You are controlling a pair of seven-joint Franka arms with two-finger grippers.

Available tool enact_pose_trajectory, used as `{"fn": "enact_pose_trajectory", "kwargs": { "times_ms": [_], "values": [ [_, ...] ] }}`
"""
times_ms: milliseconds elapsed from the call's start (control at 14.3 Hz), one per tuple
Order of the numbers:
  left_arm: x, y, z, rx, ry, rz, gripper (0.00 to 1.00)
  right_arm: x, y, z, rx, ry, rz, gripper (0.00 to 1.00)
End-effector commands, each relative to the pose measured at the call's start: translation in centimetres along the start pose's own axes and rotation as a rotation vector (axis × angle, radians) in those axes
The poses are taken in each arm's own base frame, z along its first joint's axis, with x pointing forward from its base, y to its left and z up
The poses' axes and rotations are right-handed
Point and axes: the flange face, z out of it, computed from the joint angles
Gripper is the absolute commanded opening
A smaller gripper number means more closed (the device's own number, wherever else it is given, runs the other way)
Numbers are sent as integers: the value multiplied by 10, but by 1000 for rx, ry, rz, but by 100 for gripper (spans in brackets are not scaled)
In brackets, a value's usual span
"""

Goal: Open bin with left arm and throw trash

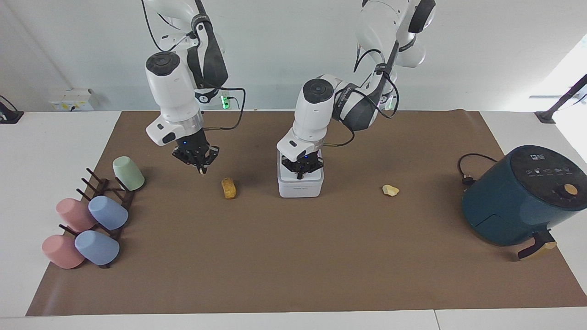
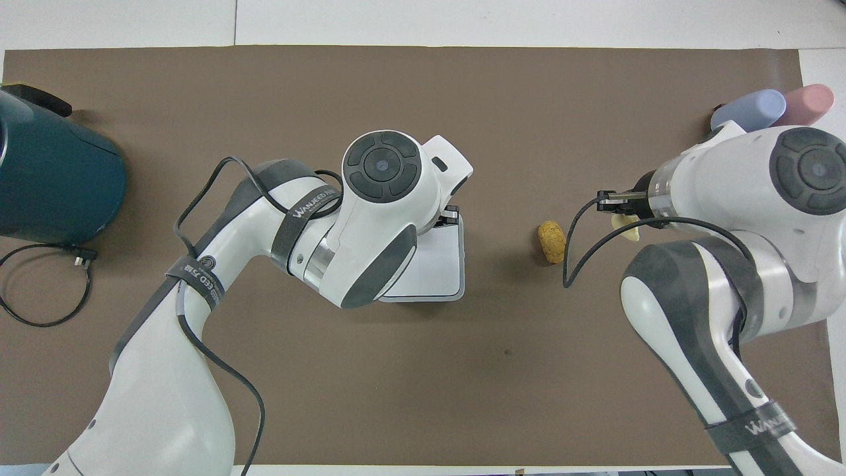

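1. The bin [image 1: 301, 182], a small white box, stands on the brown mat [image 1: 293, 256] about midway between the two arms' ends of the table. A faint line of grey print runs across the wall turned away from the robots; it is too small to read.
2. The left gripper [image 1: 301, 174] is down on the bin's lid, fingertips shut together and holding nothing that can be seen. In the overhead view the left arm's wrist covers part of the lid [image 2: 433, 264].
3. The right gripper [image 1: 201, 169] hangs over the mat between the green cup [image 1: 128, 173] and the orange-brown scrap [image 1: 228, 188]. Its fingertips are closed on a pale yellow scrap [image 2: 626, 226], which peeks out below the tips.
4. The orange-brown scrap lies on the mat beside the bin, toward the right arm's end of the table.
5. Another pale yellow lump [image 1: 390, 190] lies on the mat between the bin and the air fryer [image 1: 518, 197], apart from both.
6. Grey straps on both arms carry white lettering that begins "WANJEED"; the rest cannot be read.
7. The dark teal air fryer has small white icons on its top panel, not legible, and its black cord [image 1: 467, 169] curls on the mat beside it.
8. Pink and blue cups [image 1: 87, 229] lie on a dark rack [image 1: 105, 192] at the right arm's end.
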Motion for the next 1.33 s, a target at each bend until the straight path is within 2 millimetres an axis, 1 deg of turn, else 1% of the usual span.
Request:
{"fn": "enact_pose_trajectory", "kwargs": {
  "times_ms": [0,70,210,350,490,560,630,770,840,911,981,1051,1121,1261],
  "values": [
    [-5,-7,42,43,-7,18,0,1,-7,-3,19,14,42,0],
    [-3,-8,37,44,-10,15,0,1,-7,-3,19,16,42,0],
    [-1,-16,9,46,-15,8,0,1,-7,-3,19,16,42,0],
    [-4,-24,-19,35,-24,-6,0,0,-8,-3,20,16,40,0],
    [-6,-26,-51,7,-27,-24,0,0,-8,-3,20,16,40,0],
    [-8,-27,-61,6,-34,-28,0,0,-8,-3,20,16,40,0],
    [-8,-31,-75,-6,-40,-41,0,0,-13,-3,22,17,33,0],
    [-11,-33,-99,-17,-40,-45,0,3,-17,-10,29,29,48,0],
    [-15,-37,-109,-10,-45,-45,0,3,-25,-12,36,32,65,0],
    [-17,-45,-120,-7,-51,-43,0,3,-35,-15,64,30,99,0],
    [-18,-56,-133,-15,-61,-38,0,0,-43,-16,94,23,128,0],
    [-22,-65,-150,-31,-64,-20,0,-2,-56,-18,119,38,137,0],
    [-24,-80,-163,-37,-73,-6,0,-5,-70,-18,134,48,148,0],
    [-24,-110,-182,-31,-91,16,0,-15,-107,-13,174,60,215,0]
  ]
}}
